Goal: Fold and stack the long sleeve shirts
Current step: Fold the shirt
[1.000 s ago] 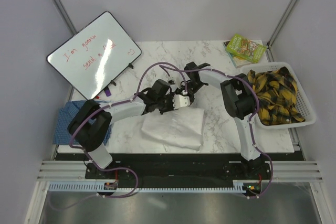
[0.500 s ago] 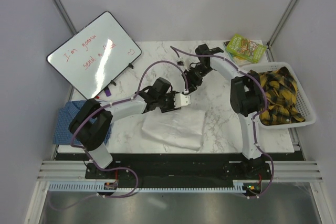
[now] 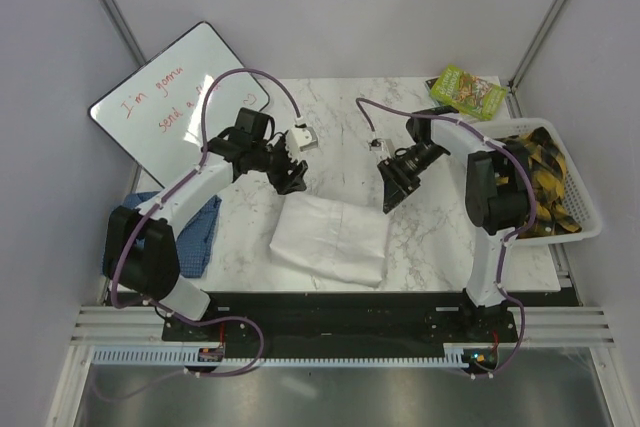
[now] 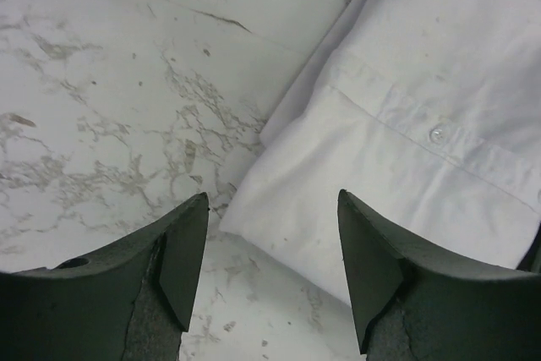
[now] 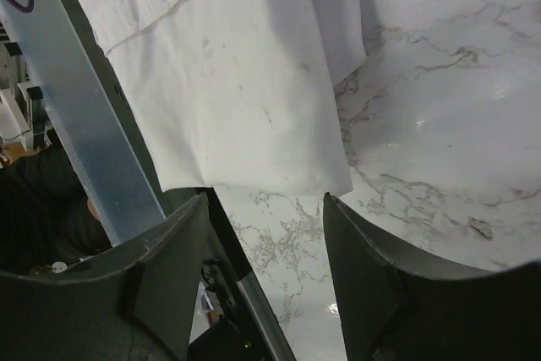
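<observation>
White shirt lies folded at the tabletop's near edge. Left gripper and right gripper hover wide and empty. Next, probably: fetch the blue shirt from the left edge.

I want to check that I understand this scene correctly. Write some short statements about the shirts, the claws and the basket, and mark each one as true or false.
1. The white shirt lies folded on the table. True.
2. The left claw is clamped on the white shirt. False: it is open and holds nothing.
3. The right claw is open. True.
4. The blue shirt lies in the basket. False: it lies at the table's left edge; the basket holds yellow and black plaid cloth.
5. A green box lies at the table's far right corner. True.
</observation>
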